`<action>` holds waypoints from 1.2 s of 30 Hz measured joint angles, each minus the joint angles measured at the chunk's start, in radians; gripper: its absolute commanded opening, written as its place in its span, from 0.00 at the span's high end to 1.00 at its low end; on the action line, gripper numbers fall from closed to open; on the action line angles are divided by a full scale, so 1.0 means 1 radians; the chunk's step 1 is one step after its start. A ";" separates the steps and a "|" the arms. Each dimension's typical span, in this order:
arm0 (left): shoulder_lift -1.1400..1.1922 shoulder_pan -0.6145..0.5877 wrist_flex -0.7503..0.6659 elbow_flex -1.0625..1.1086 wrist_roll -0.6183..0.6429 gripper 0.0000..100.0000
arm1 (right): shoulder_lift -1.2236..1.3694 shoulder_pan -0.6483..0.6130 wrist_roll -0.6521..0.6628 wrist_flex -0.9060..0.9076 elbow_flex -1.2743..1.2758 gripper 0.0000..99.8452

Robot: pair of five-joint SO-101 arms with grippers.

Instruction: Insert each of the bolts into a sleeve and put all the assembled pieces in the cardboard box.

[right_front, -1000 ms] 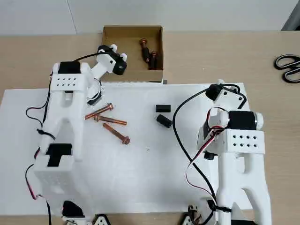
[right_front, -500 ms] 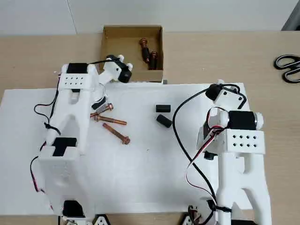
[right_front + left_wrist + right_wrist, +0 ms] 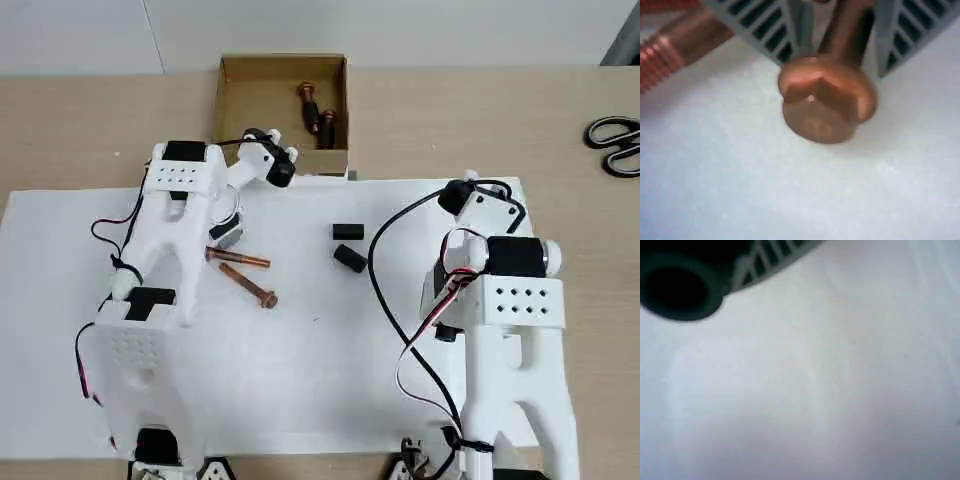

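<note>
The left gripper (image 3: 837, 35) is open around a copper bolt (image 3: 825, 100): ribbed fingers (image 3: 765, 35) stand on either side of the shank, and the hex head rests on the white board (image 3: 300, 380). Two loose bolts (image 3: 238, 259) (image 3: 248, 283) lie on the board just beside this gripper. Near the board's middle lie two black sleeves (image 3: 348, 231) (image 3: 350, 258), close together. A third black sleeve (image 3: 677, 287) sits against the right gripper (image 3: 755, 262); whether that gripper is closed on it cannot be determined. The cardboard box (image 3: 228, 100) stands beyond the board and contains assembled pieces (image 3: 318, 108). Scissors (image 3: 615, 145) lie at the table's (image 3: 100, 120) far right edge.
</note>
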 measured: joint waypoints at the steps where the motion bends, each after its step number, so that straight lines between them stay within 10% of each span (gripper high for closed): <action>1: 0.002 0.000 -0.003 0.000 0.000 0.92 | 0.000 0.000 0.000 0.000 0.000 1.00; 18: 0.031 0.002 -0.029 -0.017 0.000 0.99 | 0.000 0.000 0.000 0.000 0.000 1.00; 36: 0.054 -0.008 0.249 -0.491 0.104 0.99 | 0.000 0.000 0.000 0.000 -0.110 1.00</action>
